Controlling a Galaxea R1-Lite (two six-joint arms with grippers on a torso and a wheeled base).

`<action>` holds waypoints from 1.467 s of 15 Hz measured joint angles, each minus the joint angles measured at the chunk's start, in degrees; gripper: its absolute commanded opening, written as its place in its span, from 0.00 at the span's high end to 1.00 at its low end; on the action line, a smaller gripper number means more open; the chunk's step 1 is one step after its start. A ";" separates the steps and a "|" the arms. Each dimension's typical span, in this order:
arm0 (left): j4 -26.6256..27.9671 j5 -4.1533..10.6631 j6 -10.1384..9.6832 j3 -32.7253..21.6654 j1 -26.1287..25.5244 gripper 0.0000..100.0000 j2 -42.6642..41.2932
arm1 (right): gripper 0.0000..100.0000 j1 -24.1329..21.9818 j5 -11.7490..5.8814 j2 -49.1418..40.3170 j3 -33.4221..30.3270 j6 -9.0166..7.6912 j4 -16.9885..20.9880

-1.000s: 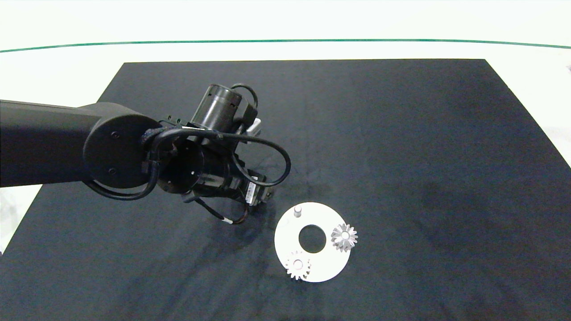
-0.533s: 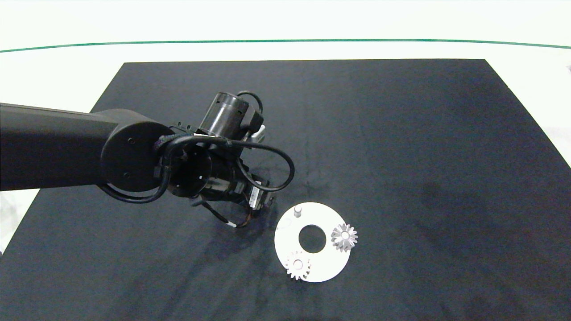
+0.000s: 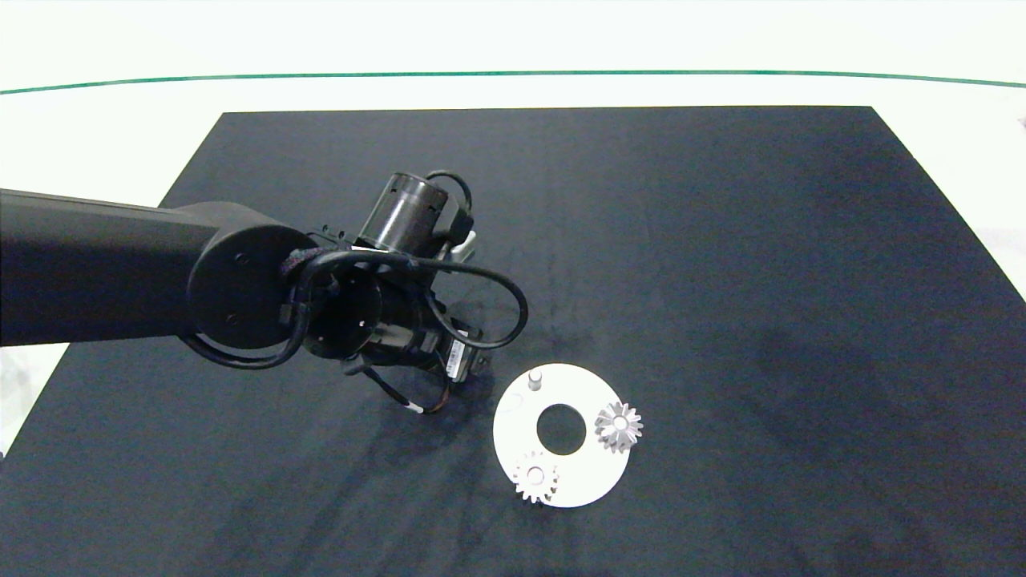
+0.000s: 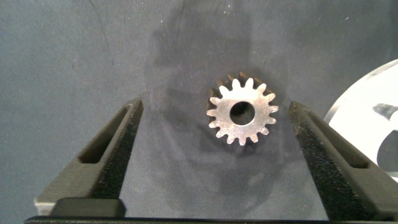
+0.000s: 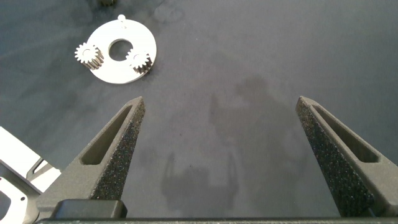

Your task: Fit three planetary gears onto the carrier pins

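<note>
Fingers (image 4: 109, 146) of the left gripper (image 4: 214, 149) are spread wide, gripping nothing, w/ a loose planetary gear (image 4: 242, 112) lying flat on the mat between them, nearer one finger, touching neither. In head view the left arm (image 3: 240, 284) comes in from the left edge, its wrist at frame centre-left, just upper left of the white disc (image 3: 589, 473); the gripper itself is hidden under the wrist there.

Disc sits lower centre of the head frame. Two gears already on pins: one (image 3: 535, 477) at the disc's lower-left rim, one (image 3: 619, 426) at its right rim, overhanging the edge. Third carrier pin (image 3: 535, 378) stands bare at the disc's top.

Right gripper (image 5: 227, 158) is also wide apart & empty, hanging over bare mat; disc & both mounted gears show at upper left of its view, well apart from it.

Surface: black mat (image 3: 761, 240), faintly smudged, laid on a white tabletop (image 3: 120, 120). A thin green line (image 3: 513, 74) crosses the white near the head frame's top.
</note>
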 measured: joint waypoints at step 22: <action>-0.35 0.09 0.90 -0.91 -0.85 0.56 1.72 | 0.00 0.00 0.09 -0.09 0.24 0.00 0.00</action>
